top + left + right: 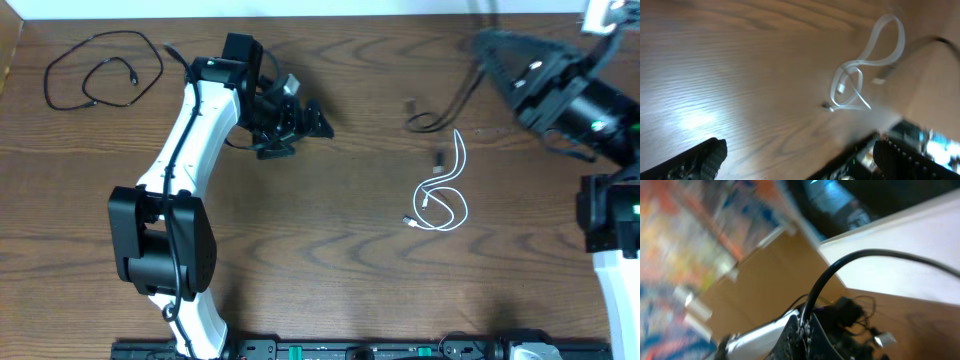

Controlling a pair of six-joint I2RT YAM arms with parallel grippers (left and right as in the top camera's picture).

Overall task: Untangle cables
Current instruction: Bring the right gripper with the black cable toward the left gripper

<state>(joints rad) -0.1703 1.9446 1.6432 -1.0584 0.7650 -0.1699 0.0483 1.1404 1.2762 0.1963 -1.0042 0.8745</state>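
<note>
One black cable point(98, 68) lies spread in loops at the table's far left. The white cable point(443, 192) lies loosely looped right of centre, and it also shows in the left wrist view point(867, 70). A second black cable point(436, 116) runs from the table up to my right gripper point(487, 52), which is raised at the far right. In the right wrist view the right gripper point(807, 330) is shut on this black cable point(840, 267). My left gripper point(304, 133) is open and empty over the table left of centre, with its fingers wide apart point(800, 160).
The wooden table point(330, 250) fills the view. A black rail with electronics point(380, 350) runs along the front edge. The left arm's black joint is at front left and the right arm's black joint at the right edge.
</note>
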